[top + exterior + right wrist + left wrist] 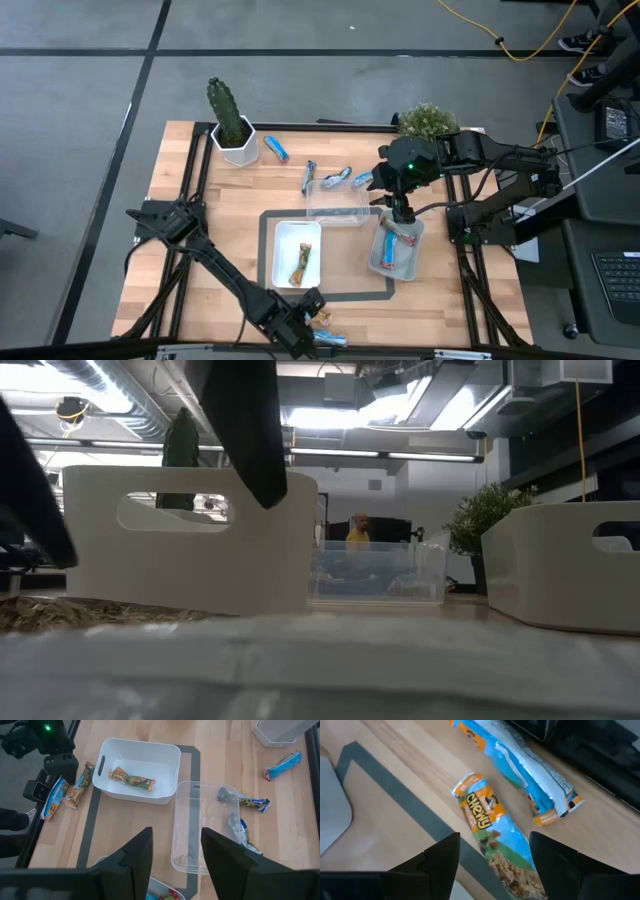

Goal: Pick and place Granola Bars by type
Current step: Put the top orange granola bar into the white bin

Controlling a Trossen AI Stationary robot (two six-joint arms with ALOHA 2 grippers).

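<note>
two bars lie close together at the desk's near edge, and the left pincer (492, 865), fingers apart, straddles the gold bar (492, 840); closing askew could nudge the blue bar (520, 762) or slip off the wrapper. right pincer (175, 865), fingers apart, hangs by the clear tray's right edge.

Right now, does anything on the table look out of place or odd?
Mostly no. Several granola bars lie loose beyond the clear tray, which holds none; two more lie by the left gripper, outside the white tray.

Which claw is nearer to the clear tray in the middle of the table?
Right. The right claw hovers just beside the clear tray, while the left claw is at the table's near edge, over a bar.
</note>
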